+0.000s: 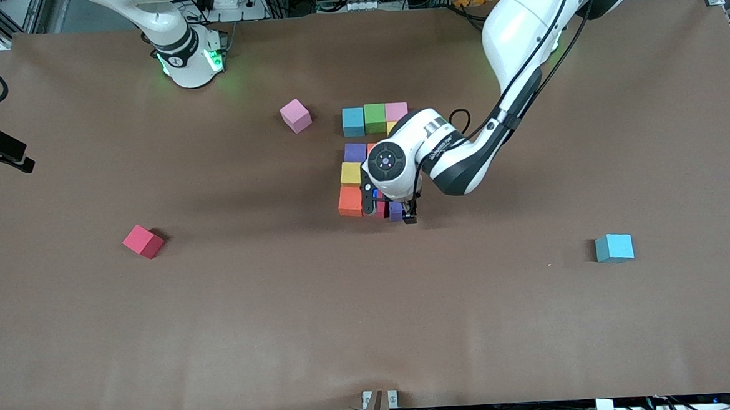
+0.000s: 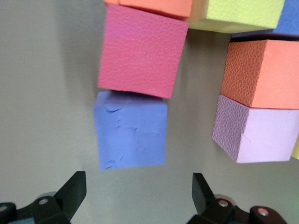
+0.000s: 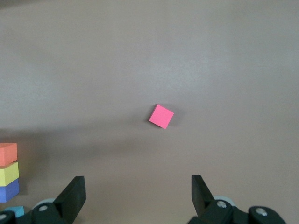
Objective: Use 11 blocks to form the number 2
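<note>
A: From the front, what shows?
B: The number 2 (image 1: 369,161) sits mid-table, partly hidden by the left arm; the left gripper (image 1: 396,213) hangs over its nearest row. Loose blocks: a pink one (image 1: 296,115) near the right arm's base, a red one (image 1: 143,241) and a blue one (image 1: 614,247) nearer the camera.

A: And the left wrist view?
B: It reveals the hidden row: a purple-blue cube (image 2: 131,129) touching a red cube (image 2: 141,51). The left gripper's fingers (image 2: 70,191) are spread wide, empty.

A: The right wrist view?
B: The right gripper (image 3: 135,196), at the left edge from the front, is wide open, empty, high over the loose red block (image 3: 161,116).
</note>
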{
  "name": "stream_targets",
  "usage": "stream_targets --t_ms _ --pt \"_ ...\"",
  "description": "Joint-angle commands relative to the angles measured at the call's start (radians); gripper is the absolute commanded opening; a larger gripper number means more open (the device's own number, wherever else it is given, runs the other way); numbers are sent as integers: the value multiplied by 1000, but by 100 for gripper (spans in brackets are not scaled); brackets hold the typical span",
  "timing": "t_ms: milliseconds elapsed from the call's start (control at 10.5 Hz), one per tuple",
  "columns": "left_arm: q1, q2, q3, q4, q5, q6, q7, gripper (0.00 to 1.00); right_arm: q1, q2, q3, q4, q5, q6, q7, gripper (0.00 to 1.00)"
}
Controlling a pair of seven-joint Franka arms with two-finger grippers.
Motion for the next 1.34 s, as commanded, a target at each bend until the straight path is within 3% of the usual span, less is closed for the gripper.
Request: stream_targets --t_ms 0,573,1241 --pt "47 -89 6 -15 -19 -22 32 100 -11 5 9 11 0 -9 14 100" --pt "235 -379 3 -16 -83 -108 17 100 -11 5 9 11 0 -9 13 100" --pt "479 -571 1 -18 -89 -197 35 100 -11 5 9 11 0 -9 13 100"
